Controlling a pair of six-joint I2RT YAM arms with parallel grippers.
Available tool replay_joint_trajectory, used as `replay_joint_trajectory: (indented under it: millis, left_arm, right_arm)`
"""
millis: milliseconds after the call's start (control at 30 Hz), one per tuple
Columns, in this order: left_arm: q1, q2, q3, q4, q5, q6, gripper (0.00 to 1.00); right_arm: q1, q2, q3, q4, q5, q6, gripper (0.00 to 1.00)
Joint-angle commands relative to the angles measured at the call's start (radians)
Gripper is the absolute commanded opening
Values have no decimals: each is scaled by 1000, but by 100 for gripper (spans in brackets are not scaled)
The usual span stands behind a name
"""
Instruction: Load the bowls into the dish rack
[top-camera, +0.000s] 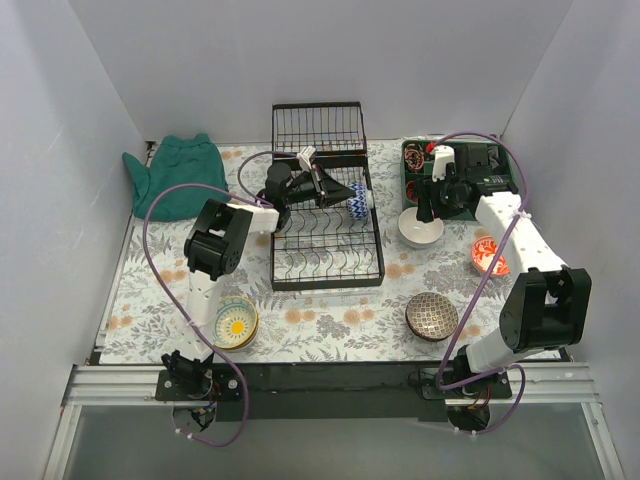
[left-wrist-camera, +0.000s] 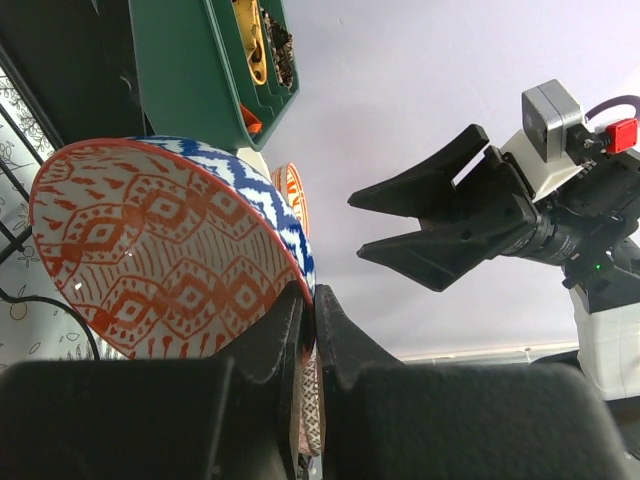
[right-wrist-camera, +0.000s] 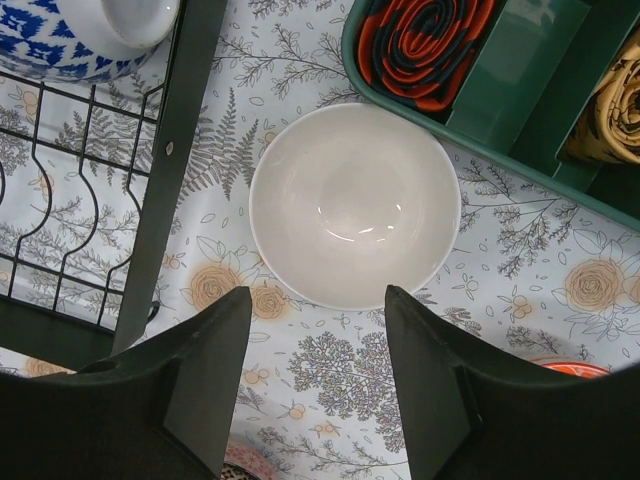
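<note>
My left gripper (top-camera: 343, 194) is shut on the rim of a blue-patterned bowl (top-camera: 359, 201), held on edge over the right side of the black dish rack (top-camera: 326, 262). In the left wrist view the fingers (left-wrist-camera: 312, 305) pinch the rim of that bowl (left-wrist-camera: 170, 255), which is orange-patterned inside. My right gripper (top-camera: 428, 208) is open just above a white bowl (top-camera: 420, 229) on the table right of the rack. In the right wrist view the white bowl (right-wrist-camera: 354, 205) lies ahead of the open gripper (right-wrist-camera: 318, 300), apart from it. Other bowls stand on the table: red-orange (top-camera: 490, 255), dark brown patterned (top-camera: 431, 316), yellow-flowered (top-camera: 236, 322).
A green compartment tray (top-camera: 485, 160) stands at the back right, close behind the white bowl. The rack's wire-grid panel (top-camera: 318, 125) stands up at the back. A teal cloth (top-camera: 175, 175) lies at the back left. The rack's frame (right-wrist-camera: 170, 170) runs left of the white bowl.
</note>
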Motion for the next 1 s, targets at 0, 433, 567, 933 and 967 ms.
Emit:
replay_joint_trajectory:
  millis: [0, 433, 567, 933, 967]
  left_arm:
    - [-5, -22, -9, -20, -14, 25, 0]
    - [-32, -93, -128, -45, -70, 29, 16]
    - [-35, -111, -110, -80, -82, 74, 34]
    - [-35, -271, -122, -339, -180, 267, 51]
    - [-33, -288, -124, -361, -188, 285, 52]
  right_arm:
    - [-3, 2, 18, -1, -8, -13, 64]
    - [-3, 29, 44, 4, -26, -7, 64]
    - [-3, 26, 41, 6, -26, -6, 64]
    - [-1, 2, 24, 13, -29, -1, 64]
    - [-1, -1, 23, 15, -31, -1, 64]
